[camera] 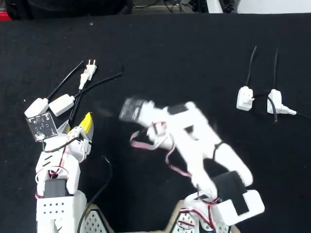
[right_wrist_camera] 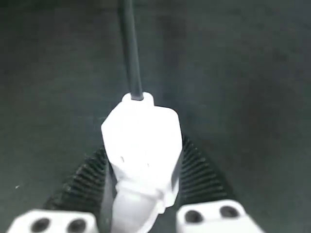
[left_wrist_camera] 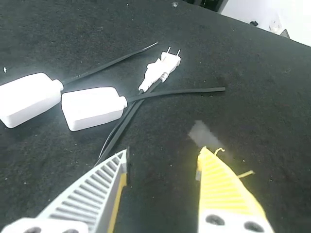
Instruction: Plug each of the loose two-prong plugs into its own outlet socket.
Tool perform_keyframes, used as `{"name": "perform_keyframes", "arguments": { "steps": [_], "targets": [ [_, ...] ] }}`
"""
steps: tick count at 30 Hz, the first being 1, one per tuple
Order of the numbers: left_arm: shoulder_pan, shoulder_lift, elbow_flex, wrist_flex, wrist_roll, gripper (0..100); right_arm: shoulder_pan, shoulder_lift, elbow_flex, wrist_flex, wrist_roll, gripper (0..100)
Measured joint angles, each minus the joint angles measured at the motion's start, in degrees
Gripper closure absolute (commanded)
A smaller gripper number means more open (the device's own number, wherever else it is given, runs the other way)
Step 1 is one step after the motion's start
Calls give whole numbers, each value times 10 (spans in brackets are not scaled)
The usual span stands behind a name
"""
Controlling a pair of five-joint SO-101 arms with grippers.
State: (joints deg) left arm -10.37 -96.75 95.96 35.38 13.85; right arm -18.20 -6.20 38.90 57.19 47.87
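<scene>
Left gripper: sat at the left of the high view, low on the black table; its yellow finger and its white ribbed finger stood well apart, with bare cloth between them.
Right gripper: lay near the middle of the high view, at the end of an arm stretched from the lower right toward the upper left; its two dark ribbed fingers were clamped on either side of a white connector.
White connector: was gripped by its body, with a black cord leaving its far end; whether it was a plug or a socket could not be told.
Two-prong plug: lay loose on the cloth in the upper left of the high view, prongs pointing up the frame, with a second white piece just beside it.
Left sockets: two white bodies lay side by side just above the left gripper in the high view, near the plug, each trailing a black cord.
Right sockets: two more white bodies lay at the right of the high view, cords running up the frame, well apart from both grippers.
</scene>
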Motion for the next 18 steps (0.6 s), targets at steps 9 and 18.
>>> {"name": "perform_keyframes", "arguments": {
  "steps": [9,18],
  "targets": [
    [0,0,0,0,0,770,220,166,-320,120,-283,987],
    [0,0,0,0,0,770,304,488,-702,274,-318,954]
  ]
}}
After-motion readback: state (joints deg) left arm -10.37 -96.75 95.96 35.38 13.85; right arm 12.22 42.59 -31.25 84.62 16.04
